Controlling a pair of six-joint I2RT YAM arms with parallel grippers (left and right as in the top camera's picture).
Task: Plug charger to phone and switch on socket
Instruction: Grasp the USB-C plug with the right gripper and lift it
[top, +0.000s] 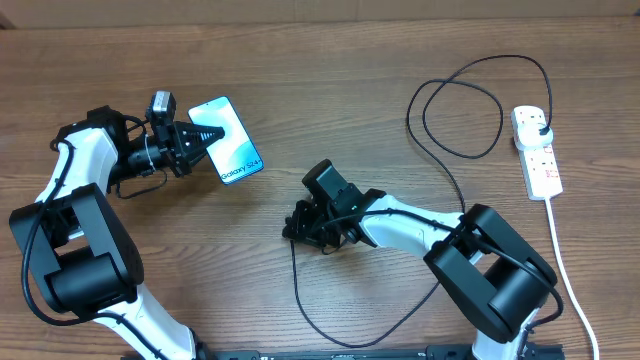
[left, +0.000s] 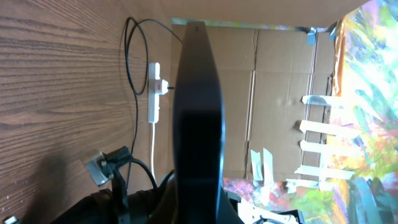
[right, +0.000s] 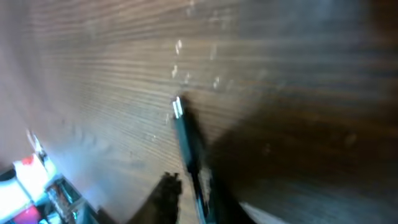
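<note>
Phone (left: 198, 124) seen edge-on in the left gripper (top: 203, 138), charger (right: 188, 146) cable between the right gripper's open fingers.
The left fingers are closed on one long side of the phone. The right fingers are closing around the black cable; its connector tip (right: 177, 107) lies ahead of them, on the table (top: 330, 110). The socket (top: 538, 152) lies well apart from both grippers.

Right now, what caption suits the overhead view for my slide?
Left gripper holds the phone; right gripper is closing around the charger cable; its plug sits in the socket.
</note>
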